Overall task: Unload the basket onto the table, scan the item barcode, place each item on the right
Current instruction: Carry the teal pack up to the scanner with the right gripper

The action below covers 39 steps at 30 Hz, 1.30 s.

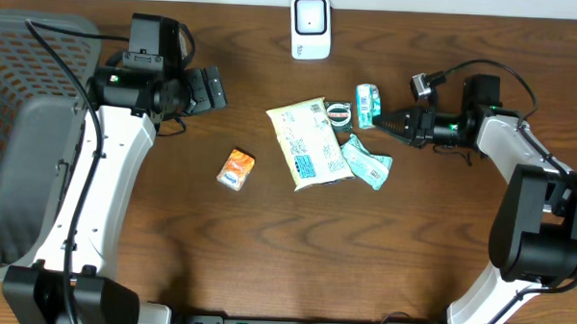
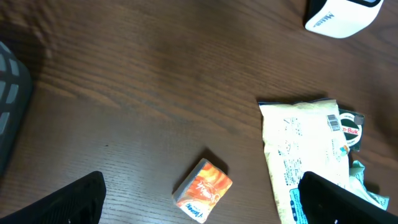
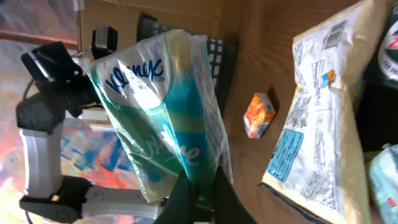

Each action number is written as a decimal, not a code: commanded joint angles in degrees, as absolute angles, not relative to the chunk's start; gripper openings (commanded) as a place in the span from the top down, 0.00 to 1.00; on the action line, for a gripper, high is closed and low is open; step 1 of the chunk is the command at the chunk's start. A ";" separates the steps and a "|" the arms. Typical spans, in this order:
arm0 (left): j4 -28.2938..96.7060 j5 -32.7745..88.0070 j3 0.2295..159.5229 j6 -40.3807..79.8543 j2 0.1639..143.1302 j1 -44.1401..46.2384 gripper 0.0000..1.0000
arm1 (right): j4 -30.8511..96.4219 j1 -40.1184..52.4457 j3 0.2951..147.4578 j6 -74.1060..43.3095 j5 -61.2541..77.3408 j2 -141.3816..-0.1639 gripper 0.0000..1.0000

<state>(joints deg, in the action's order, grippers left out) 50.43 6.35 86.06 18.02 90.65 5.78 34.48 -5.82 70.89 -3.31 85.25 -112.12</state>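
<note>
The right gripper [image 3: 200,199] is clenching the Kleenex pack [image 3: 161,112], while the left gripper [image 1: 212,88] is hanging open. The pack's barcode needs turning squarely toward the far scanner [image 1: 311,26].

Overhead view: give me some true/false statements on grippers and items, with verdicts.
1. The right gripper is shut on the Kleenex pack. True.
2. The left gripper holds the orange box. False: its jaws are open and empty, and the box lies on the table.
3. The white scanner stands at the far edge, apart from the items. True.
4. The cream packet lies on top of the scanner. False: it lies flat mid-table, well clear of the scanner.
</note>
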 commanded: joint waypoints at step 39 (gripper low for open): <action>50.54 6.85 86.48 17.87 91.02 5.74 0.02 | 27.90 28.62 108.75 2.94 -30.76 -115.20 0.99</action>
<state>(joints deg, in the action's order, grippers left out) 50.39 6.33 86.06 18.02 90.65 5.78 31.90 27.18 108.38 -5.50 -14.87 -111.26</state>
